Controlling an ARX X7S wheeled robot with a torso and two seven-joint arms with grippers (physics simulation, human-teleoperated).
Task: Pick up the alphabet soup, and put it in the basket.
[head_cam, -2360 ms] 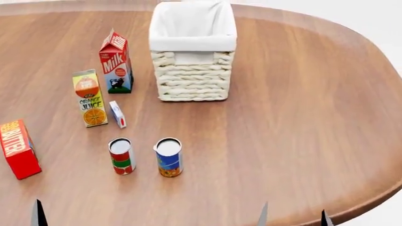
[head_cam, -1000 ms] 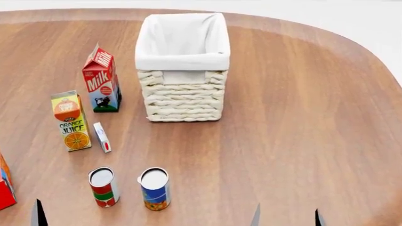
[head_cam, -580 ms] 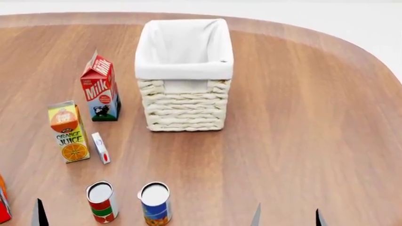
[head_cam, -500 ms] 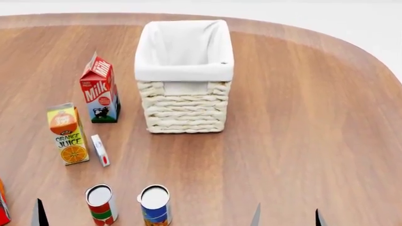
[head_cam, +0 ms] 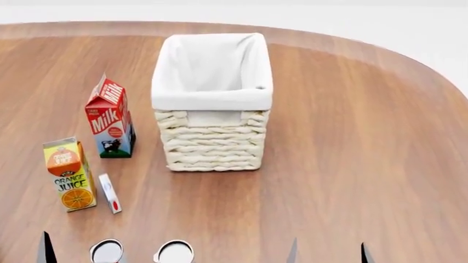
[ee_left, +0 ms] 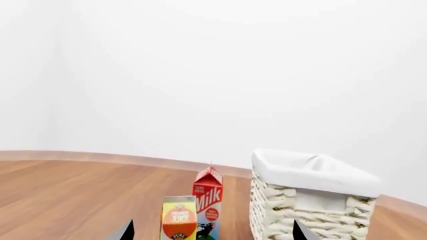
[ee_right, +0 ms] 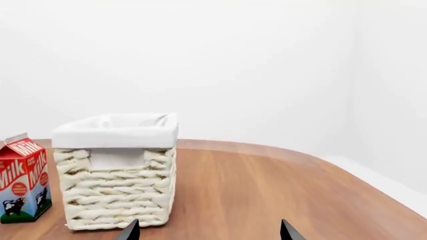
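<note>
The alphabet soup can (head_cam: 174, 253) stands at the bottom edge of the head view; only its pale top shows. A second can (head_cam: 107, 252) stands just left of it. The cream wicker basket (head_cam: 212, 143) with white cloth lining stands upright in the middle of the table, and shows in the left wrist view (ee_left: 313, 212) and the right wrist view (ee_right: 117, 195). My right gripper (head_cam: 327, 255) is open and empty, to the right of the cans. My left gripper (ee_left: 213, 235) is open and empty; in the head view only one fingertip (head_cam: 46, 251) shows, left of the cans.
A red and blue milk carton (head_cam: 109, 118) stands left of the basket. An orange juice carton (head_cam: 68, 175) and a small white box (head_cam: 109, 193) stand nearer me. The round wooden table (head_cam: 351, 137) curves away at the right and far edges.
The head view has shifted, so everything slid down the picture. The cans are now cut off at the bottom edge and the red box at the left is out of view. Both grippers stay open.
</note>
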